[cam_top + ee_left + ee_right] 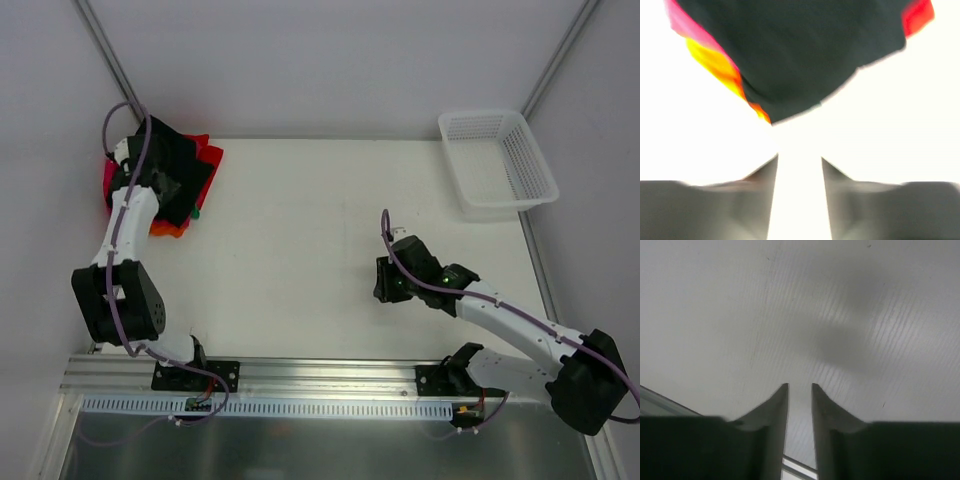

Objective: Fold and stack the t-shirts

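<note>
Black t-shirt (185,170) tops the stack of t-shirts (208,152) at the tabletop's (300,230) far-left corner, likely leaving folding room; left gripper (799,157) and right gripper (800,385) hang slightly parted, empty.

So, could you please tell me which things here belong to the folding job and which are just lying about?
Job, stacked at the table's far left: black t-shirt, red t-shirt, orange t-shirt, pink t-shirt.
Lying about: white mesh basket.

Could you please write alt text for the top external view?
Folded t-shirts, black on top, are stacked at the table's far left corner by the left gripper. The right gripper hovers mid-table; a white basket sits far right.
</note>
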You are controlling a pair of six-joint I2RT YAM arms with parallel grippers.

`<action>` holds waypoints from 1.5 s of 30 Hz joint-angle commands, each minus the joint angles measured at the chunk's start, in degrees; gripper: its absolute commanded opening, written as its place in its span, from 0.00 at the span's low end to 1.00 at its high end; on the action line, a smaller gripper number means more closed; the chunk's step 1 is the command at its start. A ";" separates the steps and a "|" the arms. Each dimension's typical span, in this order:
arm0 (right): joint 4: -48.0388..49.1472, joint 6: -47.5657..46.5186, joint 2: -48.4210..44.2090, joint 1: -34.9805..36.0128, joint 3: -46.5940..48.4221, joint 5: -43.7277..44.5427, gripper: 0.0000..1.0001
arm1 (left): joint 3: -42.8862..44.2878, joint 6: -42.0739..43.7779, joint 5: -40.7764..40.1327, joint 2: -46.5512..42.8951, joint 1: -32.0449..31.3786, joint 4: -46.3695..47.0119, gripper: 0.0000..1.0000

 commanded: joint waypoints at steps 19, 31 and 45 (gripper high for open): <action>0.59 -2.63 -0.06 -0.22 1.38 4.90 1.00 | -48.80 1.16 7.50 -39.26 -48.58 26.02 0.99; 1.55 -4.04 0.64 -0.22 3.75 8.24 1.00 | -52.06 0.98 11.90 -36.26 -56.94 31.93 0.99; 2.52 -5.00 4.33 -0.31 6.65 9.12 0.99 | -45.91 3.62 14.98 -27.39 -57.91 32.02 0.99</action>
